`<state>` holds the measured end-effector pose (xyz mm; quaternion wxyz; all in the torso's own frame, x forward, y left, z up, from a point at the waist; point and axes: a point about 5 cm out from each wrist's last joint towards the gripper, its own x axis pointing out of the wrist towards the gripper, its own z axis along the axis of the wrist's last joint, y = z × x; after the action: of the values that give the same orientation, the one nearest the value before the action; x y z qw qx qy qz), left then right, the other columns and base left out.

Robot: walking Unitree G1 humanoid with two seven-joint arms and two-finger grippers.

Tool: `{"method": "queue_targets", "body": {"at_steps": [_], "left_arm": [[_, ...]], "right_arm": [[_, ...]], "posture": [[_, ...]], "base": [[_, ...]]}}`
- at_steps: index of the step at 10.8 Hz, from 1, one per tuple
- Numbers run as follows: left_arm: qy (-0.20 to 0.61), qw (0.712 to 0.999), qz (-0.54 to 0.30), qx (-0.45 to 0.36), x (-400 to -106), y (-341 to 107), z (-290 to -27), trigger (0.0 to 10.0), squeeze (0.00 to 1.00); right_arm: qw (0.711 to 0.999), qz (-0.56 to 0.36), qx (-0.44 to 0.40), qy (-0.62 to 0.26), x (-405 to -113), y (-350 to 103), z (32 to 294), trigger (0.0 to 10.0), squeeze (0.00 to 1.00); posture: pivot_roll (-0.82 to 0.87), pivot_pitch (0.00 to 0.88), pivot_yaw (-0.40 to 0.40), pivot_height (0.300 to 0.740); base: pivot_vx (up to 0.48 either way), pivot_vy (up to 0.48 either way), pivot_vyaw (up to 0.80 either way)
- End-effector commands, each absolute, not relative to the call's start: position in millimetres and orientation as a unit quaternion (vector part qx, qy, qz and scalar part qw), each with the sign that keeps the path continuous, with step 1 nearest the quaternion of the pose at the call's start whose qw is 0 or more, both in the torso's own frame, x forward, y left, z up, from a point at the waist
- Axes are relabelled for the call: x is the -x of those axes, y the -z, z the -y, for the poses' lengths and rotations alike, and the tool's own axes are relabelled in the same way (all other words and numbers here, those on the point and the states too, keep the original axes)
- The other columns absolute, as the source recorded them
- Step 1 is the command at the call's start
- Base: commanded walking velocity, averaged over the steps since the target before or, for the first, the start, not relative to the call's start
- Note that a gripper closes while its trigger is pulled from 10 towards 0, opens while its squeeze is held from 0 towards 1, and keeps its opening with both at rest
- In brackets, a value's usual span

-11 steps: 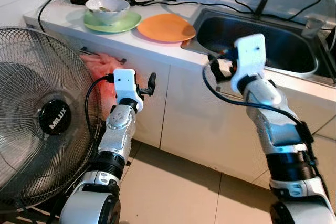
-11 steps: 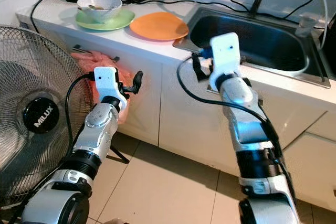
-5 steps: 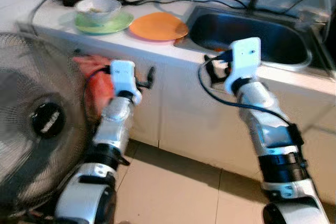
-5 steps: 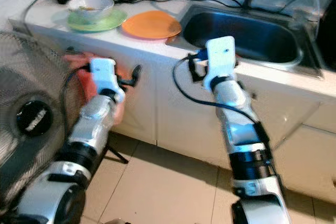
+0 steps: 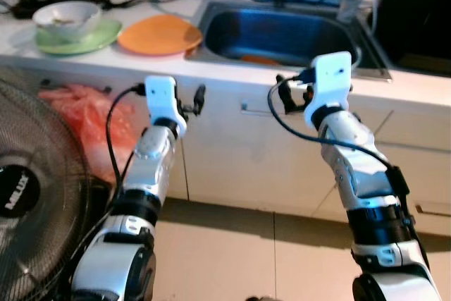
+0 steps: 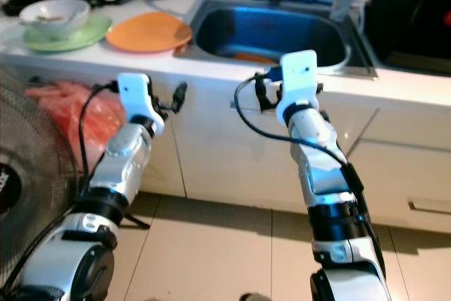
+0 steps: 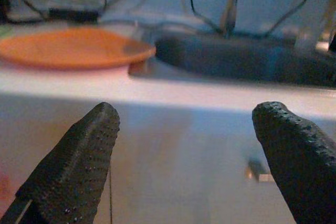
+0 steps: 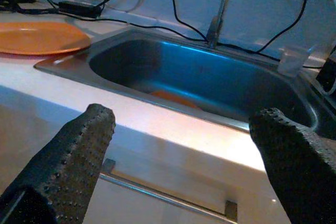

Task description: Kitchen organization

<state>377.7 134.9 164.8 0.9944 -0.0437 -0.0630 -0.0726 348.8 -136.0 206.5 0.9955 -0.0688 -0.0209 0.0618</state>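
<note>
White kitchen counter (image 5: 106,61) carries a flat orange plate (image 5: 159,34) beside the steel sink (image 5: 282,29). Left gripper (image 5: 197,98) and right gripper (image 5: 287,96) hover before it, fingers spread, holding nothing; organizing seems not yet begun.

Only legible text was on the fan (image 5: 28,195) at the robot's left: white letters on the black hub (image 5: 15,192), whole in view, "MILUX", i.e. brand fully readable. No other labels, nos. or signs were readable elsewhere, incl. wrist views.
</note>
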Motion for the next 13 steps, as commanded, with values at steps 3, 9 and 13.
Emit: {"method": "queue_targets", "body": {"at_steps": [3,9,13], "left_arm": [[0.068,0.990,0.115,0.050,-373.6,-189.3,-144.8,10.0,0.00],[0.081,0.985,0.147,0.051,-371.1,-218.4,-141.6,10.0,0.00],[0.072,0.986,0.143,0.045,-369.8,-220.6,-145.8,10.0,0.00]], "right_arm": [[0.996,0.032,0.069,-0.051,-344.5,-206.6,139.0,10.0,0.00],[0.994,0.080,0.062,-0.029,-344.0,-223.1,143.8,10.0,0.00],[0.994,0.086,0.067,-0.031,-344.3,-224.5,143.8,10.0,0.00]], "posture": [[-0.01,0.000,0.018,0.740],[-0.02,0.000,0.021,0.740],[-0.01,0.000,0.019,0.740]], "base": [[0.099,0.000,0.00],[0.386,0.000,0.00],[0.403,0.000,0.00]]}}
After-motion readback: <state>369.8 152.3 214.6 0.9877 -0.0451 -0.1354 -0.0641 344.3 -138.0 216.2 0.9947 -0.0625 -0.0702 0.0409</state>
